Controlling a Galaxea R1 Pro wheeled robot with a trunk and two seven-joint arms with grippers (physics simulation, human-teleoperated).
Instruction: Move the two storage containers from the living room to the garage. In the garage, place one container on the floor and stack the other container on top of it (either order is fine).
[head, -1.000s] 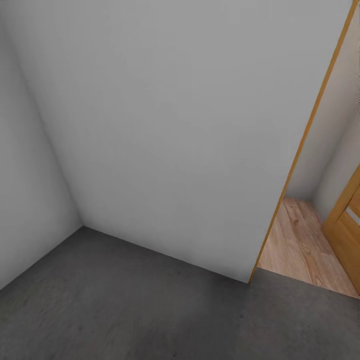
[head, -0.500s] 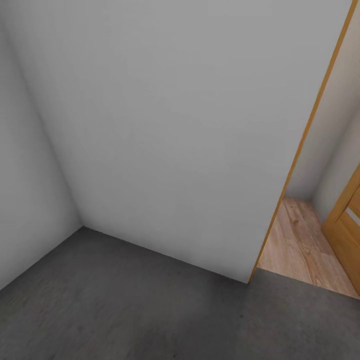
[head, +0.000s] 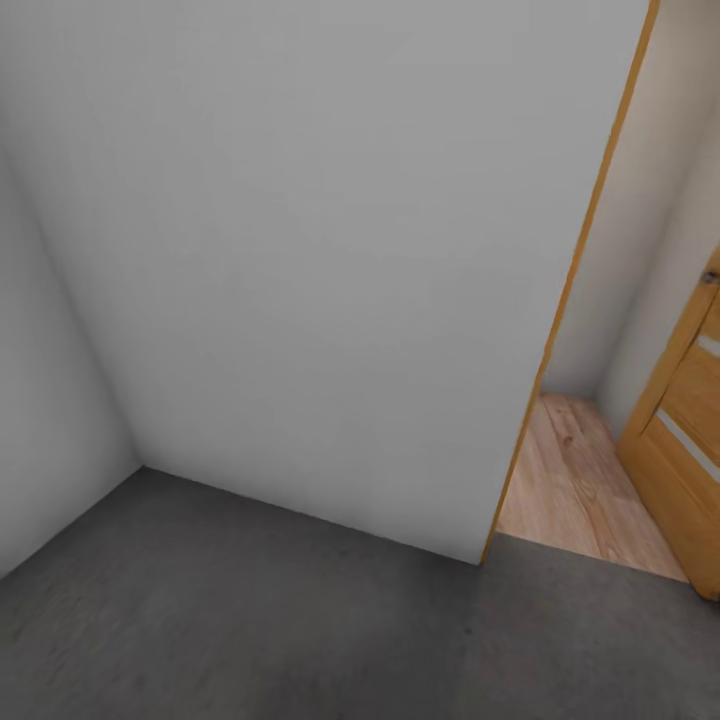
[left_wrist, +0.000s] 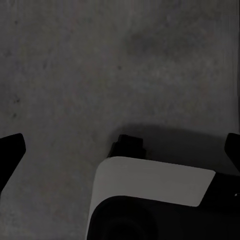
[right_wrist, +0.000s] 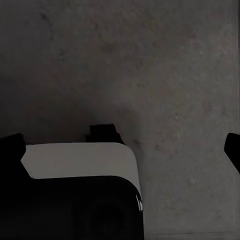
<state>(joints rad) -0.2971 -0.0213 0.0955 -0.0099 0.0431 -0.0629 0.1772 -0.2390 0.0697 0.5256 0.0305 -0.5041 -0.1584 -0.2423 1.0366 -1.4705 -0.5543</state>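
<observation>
Concrete floor (head: 250, 620), dark grey and mottled, meets pale walls (head: 330, 250) in a corner; a doorway (head: 575, 480) opens right onto wood planks. Left claw (left_wrist: 120, 150) and right claw (right_wrist: 122, 147) hang spread, empty, above it.

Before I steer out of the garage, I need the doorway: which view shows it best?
The head view: the doorway stands at its right, wood planks beyond its orange frame. Both wrist views show concrete floor instead, under open hands.

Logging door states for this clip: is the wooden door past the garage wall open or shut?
Open. In the head view the wooden door is swung aside, showing plank flooring beyond the doorway and the grey concrete floor.
</observation>
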